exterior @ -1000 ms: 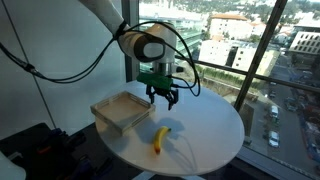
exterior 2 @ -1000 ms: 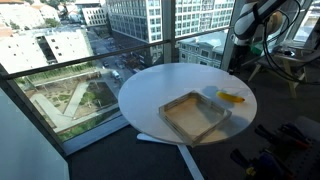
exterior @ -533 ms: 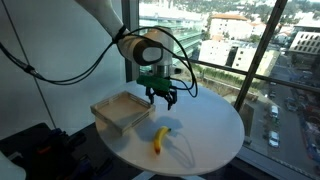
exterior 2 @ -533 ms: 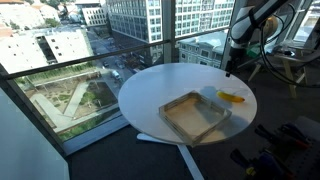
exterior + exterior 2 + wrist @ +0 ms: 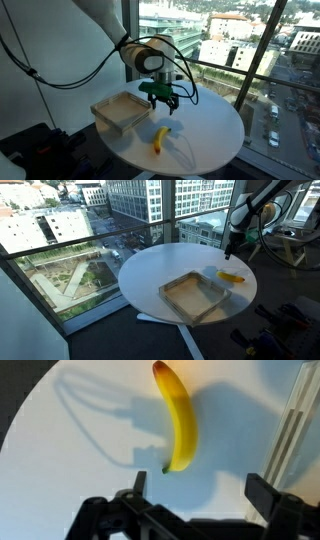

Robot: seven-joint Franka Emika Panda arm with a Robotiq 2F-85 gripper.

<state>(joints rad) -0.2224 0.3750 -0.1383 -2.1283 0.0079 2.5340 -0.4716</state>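
Tool: gripper (image 5: pixel 161 106) hangs from the arm with its fingers pointing down at the table (image 5: pixel 215 125). The jaws are spread wide and hold nothing.
Fruit: banana (image 5: pixel 159 139) lies flat on the bare tabletop, near the table's edge and just beside the tray (image 5: pixel 112 121), not inside it.
Wrist view: banana (image 5: pixel 178 415) lies lengthwise ahead of the gripper (image 5: pixel 200 490). Its stem end points toward the gap between the two fingers, and their shadow falls on the white surface to one side.
Tray: shallow, pale box, nothing in it, shown in both exterior views (image 5: pixel 195 295).
Relation: gripper is above the banana and clear of it. White table shows between fingertips and fruit in the wrist view.
Change: against the frames of a second ago, the gripper (image 5: pixel 228 250) sits lower and closer to the banana (image 5: pixel 232 277). Most of the drop came in the second half of that second.
Unchanged: banana and tray lie where they were, and the jaws are as wide as before.
Bearing on the work: in my judgement the arm is approaching the banana. There is no contact yet, and the fruit is neither gripped nor lifted.
Surroundings: round table (image 5: pixel 160 265) stands at a glass wall with city buildings beyond.
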